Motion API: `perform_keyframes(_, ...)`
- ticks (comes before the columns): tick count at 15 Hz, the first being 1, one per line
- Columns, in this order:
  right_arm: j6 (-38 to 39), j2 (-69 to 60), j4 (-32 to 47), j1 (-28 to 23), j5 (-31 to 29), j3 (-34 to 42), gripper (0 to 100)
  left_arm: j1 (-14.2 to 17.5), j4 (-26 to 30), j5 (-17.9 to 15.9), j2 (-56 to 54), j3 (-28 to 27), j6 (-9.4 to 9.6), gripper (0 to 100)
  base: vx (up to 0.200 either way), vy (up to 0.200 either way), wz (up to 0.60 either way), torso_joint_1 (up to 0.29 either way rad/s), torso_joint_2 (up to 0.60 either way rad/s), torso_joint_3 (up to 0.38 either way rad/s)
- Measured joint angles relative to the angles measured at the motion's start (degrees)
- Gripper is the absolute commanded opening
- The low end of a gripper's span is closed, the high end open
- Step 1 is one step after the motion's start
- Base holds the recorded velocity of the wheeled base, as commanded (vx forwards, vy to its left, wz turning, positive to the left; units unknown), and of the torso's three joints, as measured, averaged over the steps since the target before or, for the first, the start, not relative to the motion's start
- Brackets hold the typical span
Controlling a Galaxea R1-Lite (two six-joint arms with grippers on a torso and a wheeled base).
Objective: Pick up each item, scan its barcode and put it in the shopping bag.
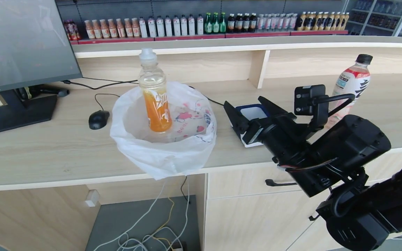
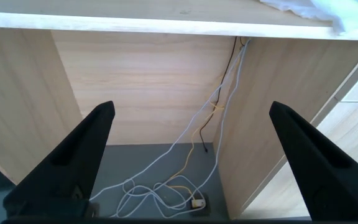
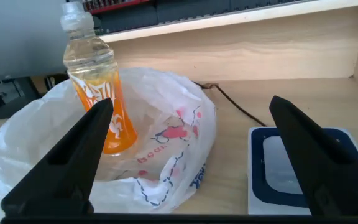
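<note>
An orange drink bottle [image 1: 155,99] [image 3: 98,93] with a clear cap stands upright inside the white plastic shopping bag [image 1: 162,146] [image 3: 166,149] on the counter. A pink drink bottle [image 1: 351,83] with a black cap stands at the counter's right. My right gripper [image 1: 243,101] [image 3: 191,162] is open with nothing between its fingers, just right of the bag and over the blue-rimmed white scanner box [image 1: 253,114] [image 3: 297,168]. Down below the counter edge my left gripper [image 2: 191,162] is open too, facing the recess under the counter.
A monitor [image 1: 19,45] stands at the counter's left with a black mouse [image 1: 98,119] beside the bag. Loose cables [image 2: 179,186] lie on the floor in the recess. A raised shelf [image 1: 257,47] runs along the back of the counter.
</note>
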Motion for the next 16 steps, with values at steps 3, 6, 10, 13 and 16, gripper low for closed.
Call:
perform_keyframes(3,0.0,-0.07,0.02,0.0,0.0,0.11,100,0.0,0.0,0.0,0.0,0.0,-0.01,100,0.0,-0.2,0.0,0.002,0.0,-0.001)
perform_keyframes(6,-0.02,-0.22,0.02,0.02,0.0,0.18,100,0.0,0.0,0.0,0.0,0.0,-0.04,100,0.0,-0.2,0.0,0.004,0.0,0.004)
perform_keyframes(10,0.0,-0.35,0.05,0.04,0.0,0.11,100,0.0,0.0,0.0,0.0,-0.02,-0.04,100,0.0,-0.2,0.0,0.001,0.0,0.001)
perform_keyframes(13,0.0,-0.6,0.05,0.11,0.02,0.13,100,0.0,0.0,0.0,0.0,0.0,-0.04,100,0.0,-0.2,0.0,0.001,0.0,0.005)
perform_keyframes(16,-0.02,-1.16,0.02,0.06,0.0,0.84,100,0.0,-0.02,0.0,0.0,0.0,-0.04,100,0.0,-0.2,0.0,0.001,0.0,0.002)
